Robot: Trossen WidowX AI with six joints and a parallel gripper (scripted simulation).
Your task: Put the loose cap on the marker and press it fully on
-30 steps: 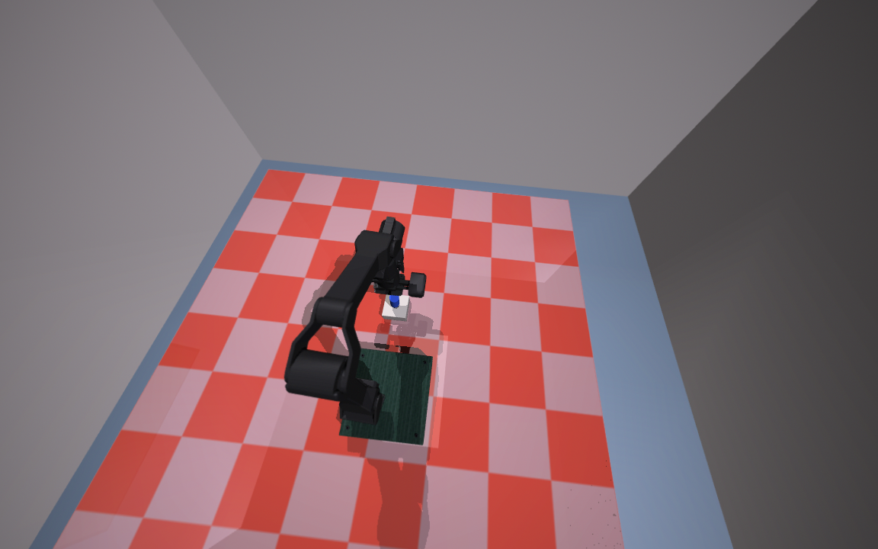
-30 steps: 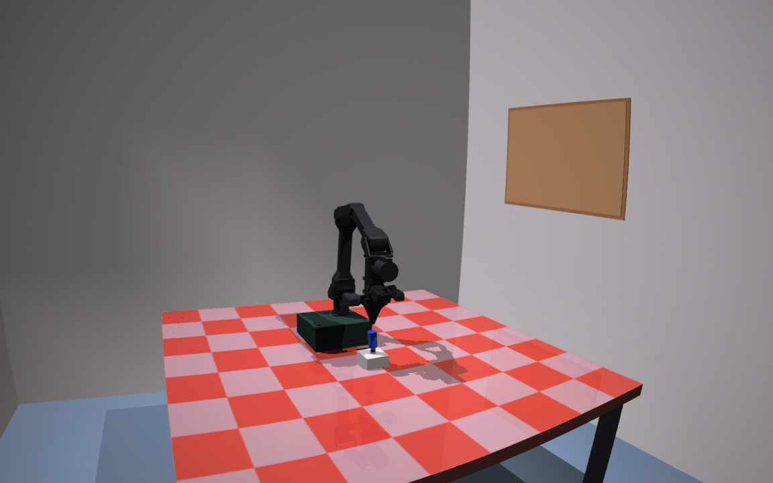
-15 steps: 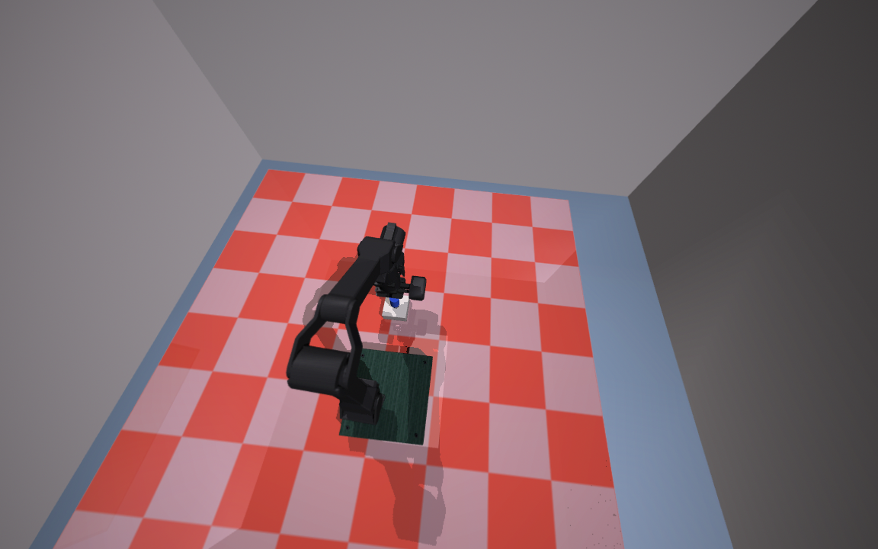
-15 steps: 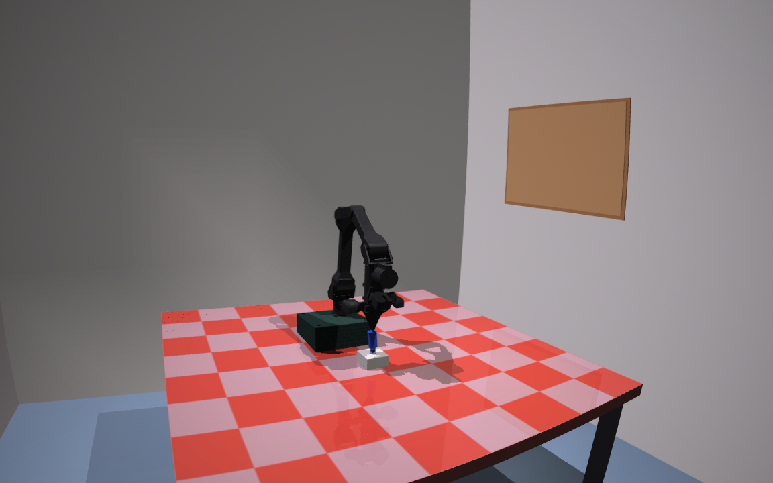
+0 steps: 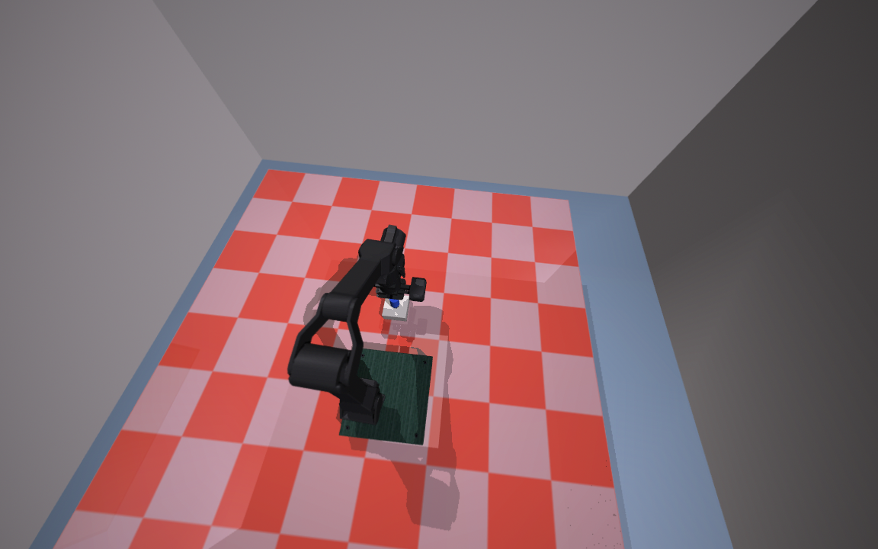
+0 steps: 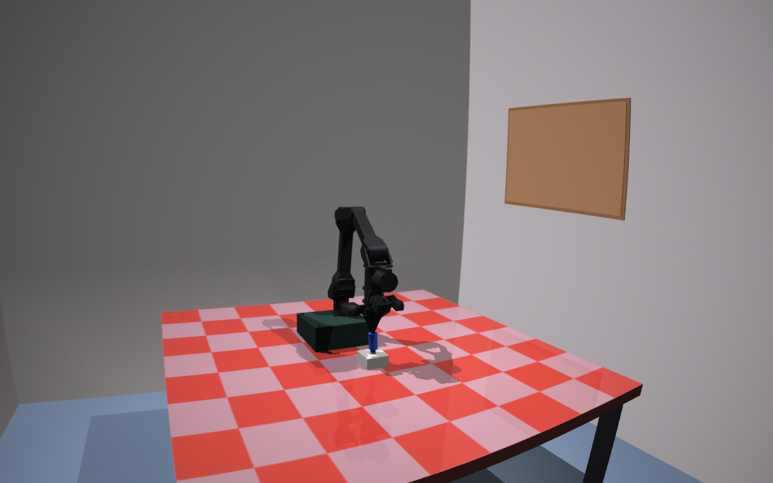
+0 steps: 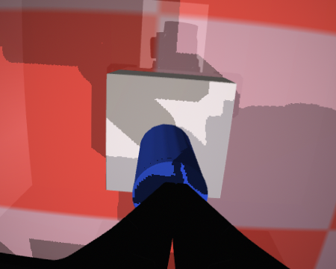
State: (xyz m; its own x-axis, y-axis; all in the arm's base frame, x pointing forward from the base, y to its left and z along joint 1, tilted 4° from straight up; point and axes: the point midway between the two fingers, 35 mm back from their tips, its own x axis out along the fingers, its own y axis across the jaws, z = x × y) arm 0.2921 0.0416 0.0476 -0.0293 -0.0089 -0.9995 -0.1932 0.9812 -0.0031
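Observation:
The white holder block [image 5: 395, 316] [image 6: 372, 361] [image 7: 138, 90] stands on the table. The blue cap [image 5: 394, 303] [image 6: 372, 342] [image 7: 162, 146] is upright over the block, on the marker, whose body is hidden beneath it. Whether the cap is fully clicked on cannot be told. My gripper [image 6: 373, 331] [image 7: 174, 193] is shut and empty, pointing down, with its fingertips together at the top of the cap. In the wrist view the fingertips cover part of the cap's top. In the top view the fingertips are hidden by the arm.
The arm's dark green base block [image 5: 398, 396] [image 6: 341, 336] stands behind the holder block as the exterior view shows it. The checkered table [image 5: 517, 368] [image 6: 293, 396] bears both. A brown board [image 6: 566, 159] hangs on the wall, away from the arm.

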